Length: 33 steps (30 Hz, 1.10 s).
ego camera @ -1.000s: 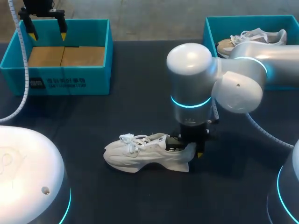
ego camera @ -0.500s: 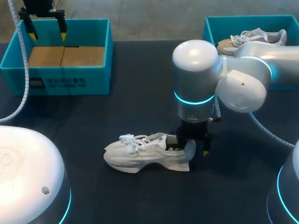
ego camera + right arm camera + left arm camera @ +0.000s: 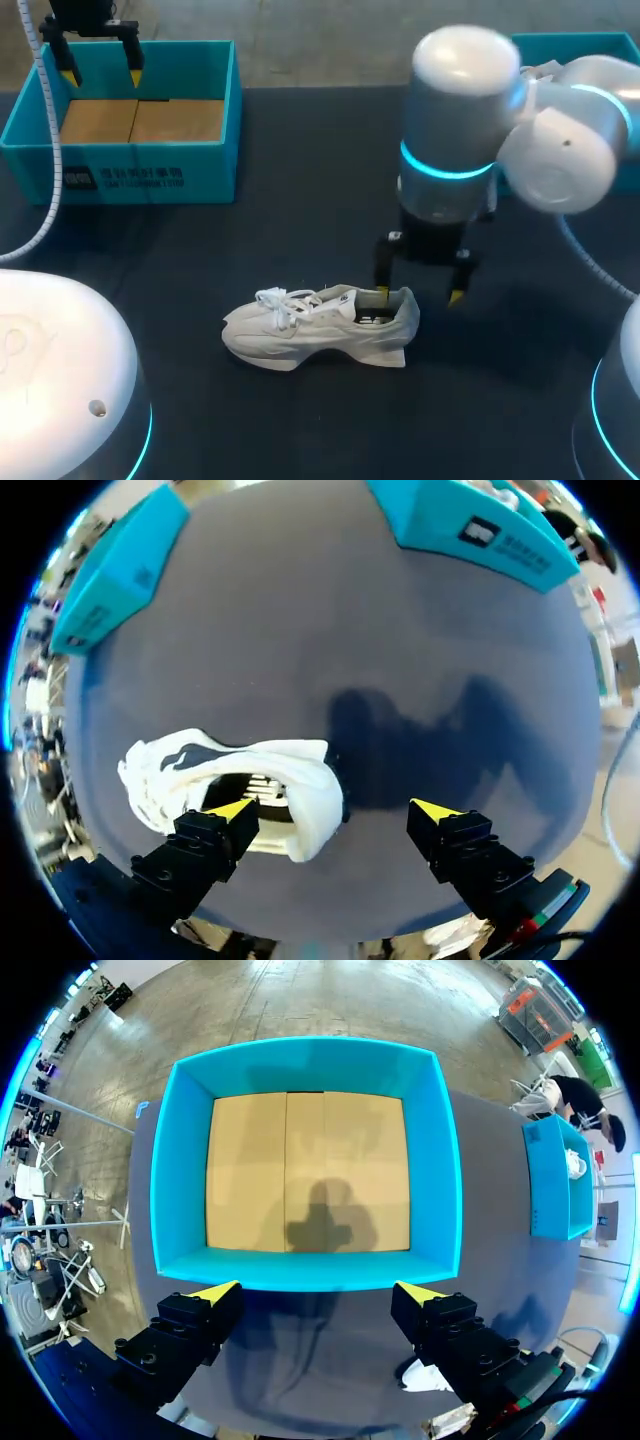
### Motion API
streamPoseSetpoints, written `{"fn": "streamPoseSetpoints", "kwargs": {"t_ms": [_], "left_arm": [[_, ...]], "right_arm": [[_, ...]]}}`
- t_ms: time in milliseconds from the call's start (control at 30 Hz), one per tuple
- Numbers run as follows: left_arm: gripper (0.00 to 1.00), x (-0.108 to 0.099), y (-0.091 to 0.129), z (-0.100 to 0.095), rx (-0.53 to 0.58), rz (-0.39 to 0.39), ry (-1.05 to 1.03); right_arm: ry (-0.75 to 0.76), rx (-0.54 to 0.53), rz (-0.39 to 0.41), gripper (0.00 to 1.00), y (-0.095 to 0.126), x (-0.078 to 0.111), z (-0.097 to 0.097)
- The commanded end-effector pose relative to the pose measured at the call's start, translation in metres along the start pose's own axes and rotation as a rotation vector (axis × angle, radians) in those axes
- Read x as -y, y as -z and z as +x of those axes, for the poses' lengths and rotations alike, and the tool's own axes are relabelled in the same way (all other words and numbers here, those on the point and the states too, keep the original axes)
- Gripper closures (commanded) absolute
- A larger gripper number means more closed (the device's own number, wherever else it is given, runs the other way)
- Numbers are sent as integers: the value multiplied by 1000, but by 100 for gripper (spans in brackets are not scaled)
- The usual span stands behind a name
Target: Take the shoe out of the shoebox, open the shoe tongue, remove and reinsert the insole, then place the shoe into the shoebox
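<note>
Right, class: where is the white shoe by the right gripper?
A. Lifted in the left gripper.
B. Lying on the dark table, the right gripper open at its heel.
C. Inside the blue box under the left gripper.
B: the white shoe lies on the table, and the right gripper hangs at its heel with fingers spread, not clamping it.
</note>
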<state>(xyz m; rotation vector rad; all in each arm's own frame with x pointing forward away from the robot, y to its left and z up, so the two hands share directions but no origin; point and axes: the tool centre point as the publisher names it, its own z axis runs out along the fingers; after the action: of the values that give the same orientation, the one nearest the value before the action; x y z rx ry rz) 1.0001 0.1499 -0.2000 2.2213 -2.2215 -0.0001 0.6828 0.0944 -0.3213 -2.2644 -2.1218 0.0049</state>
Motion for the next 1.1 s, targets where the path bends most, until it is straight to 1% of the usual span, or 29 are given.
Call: {"fn": "streamPoseSetpoints", "kwargs": {"t_ms": [33,167,267,367,400,433,900,933,967,1000,1033,1067,1100], "left_arm": [[0,0,0,0,0,0,0],[0,0,0,0,0,0,0],[0,0,0,0,0,0,0],[0,0,0,0,0,0,0],[0,0,0,0,0,0,0],[0,0,0,0,0,0,0],[0,0,0,0,0,0,0],[0,0,0,0,0,0,0],[0,0,0,0,0,0,0],[0,0,0,0,0,0,0],[0,0,0,0,0,0,0],[0,0,0,0,0,0,0],[0,0,0,0,0,0,0]], "right_arm": [[121,-108,-30,0,31,0,-22],[298,-175,-64,0,42,-1,-25],[443,-234,-116,0,50,0,-28],[571,-259,-204,0,54,4,-30],[637,-261,-249,0,53,6,-32],[720,-248,-263,0,51,9,-33],[720,-248,-263,0,51,9,-33],[733,-220,-319,0,48,5,-35],[789,-298,-350,0,43,3,-41],[853,-388,-341,0,37,-1,-45],[881,-415,-381,0,34,-3,-50],[926,-437,-396,0,31,-5,-54],[974,-482,-404,0,28,-6,-57]]}}
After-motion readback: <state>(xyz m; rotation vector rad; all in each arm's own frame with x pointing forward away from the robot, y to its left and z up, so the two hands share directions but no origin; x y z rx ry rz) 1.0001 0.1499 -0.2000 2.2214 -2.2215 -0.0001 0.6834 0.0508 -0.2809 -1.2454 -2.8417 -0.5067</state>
